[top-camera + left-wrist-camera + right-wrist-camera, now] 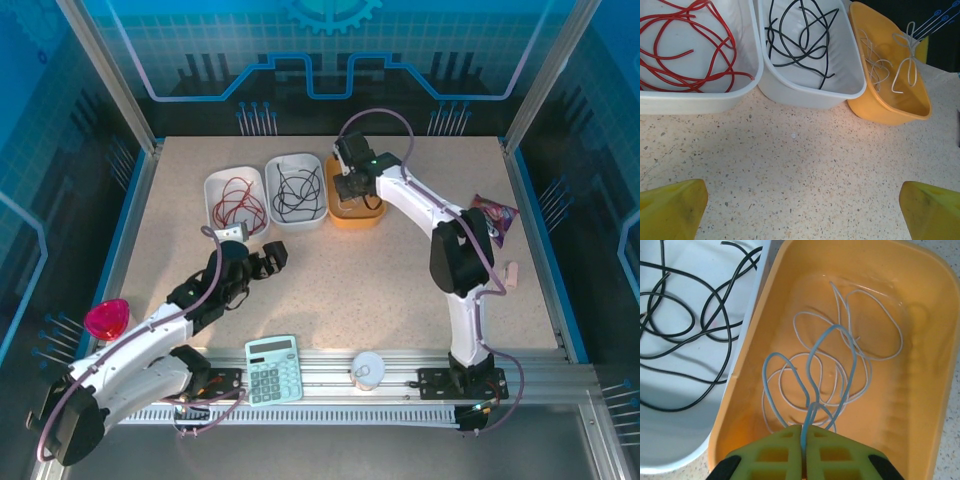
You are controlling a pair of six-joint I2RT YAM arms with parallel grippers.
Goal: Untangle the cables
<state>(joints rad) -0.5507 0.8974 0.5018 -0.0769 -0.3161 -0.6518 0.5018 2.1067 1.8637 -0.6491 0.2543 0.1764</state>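
Thin red cable [671, 55] lies looped in the left white plastic tray [700, 102]. Thin black cable [801, 59] lies in the middle white tray [810, 97], and thin white cable [809, 371] in the orange plastic tub [920, 340]. The right gripper [804, 432] is pinched tight on white loops over that tub. The left gripper [802, 205] stands wide apart and empty over the speckled tabletop [800, 150].

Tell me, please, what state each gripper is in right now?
The left gripper is open, holding nothing.
The right gripper is shut on the white cable, over the yellow tub.
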